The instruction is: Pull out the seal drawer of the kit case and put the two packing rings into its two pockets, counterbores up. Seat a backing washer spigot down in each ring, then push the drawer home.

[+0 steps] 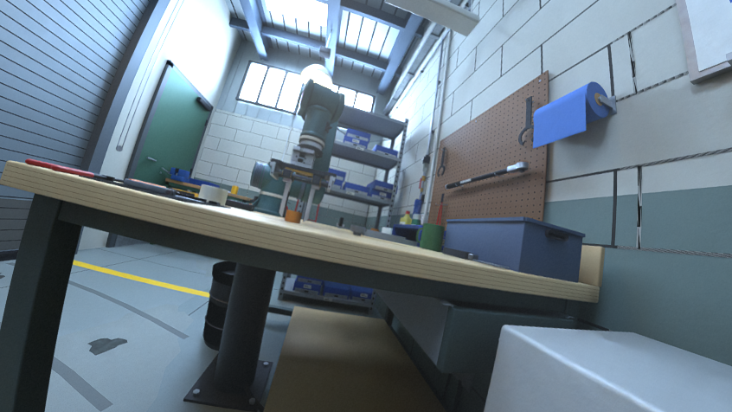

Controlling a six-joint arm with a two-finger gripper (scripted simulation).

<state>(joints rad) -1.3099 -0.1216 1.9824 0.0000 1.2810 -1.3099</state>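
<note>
An orange packing ring (293,215) stands on the bench top near the middle of the table. My gripper (295,207) is open and empty, pointing straight down with its fingers on either side of the ring. The blue kit case (513,245) sits at the right end of the bench against the wall, with a dark handle on its side. Its drawer and pockets are hidden from this low angle. A flat grey piece (369,231) lies on the bench between the ring and the case.
The pegboard (491,159) with a wrench hangs on the wall behind the case. A green cup (431,236) stands left of the case, a roll of tape (213,193) and hand tools lie toward the left end.
</note>
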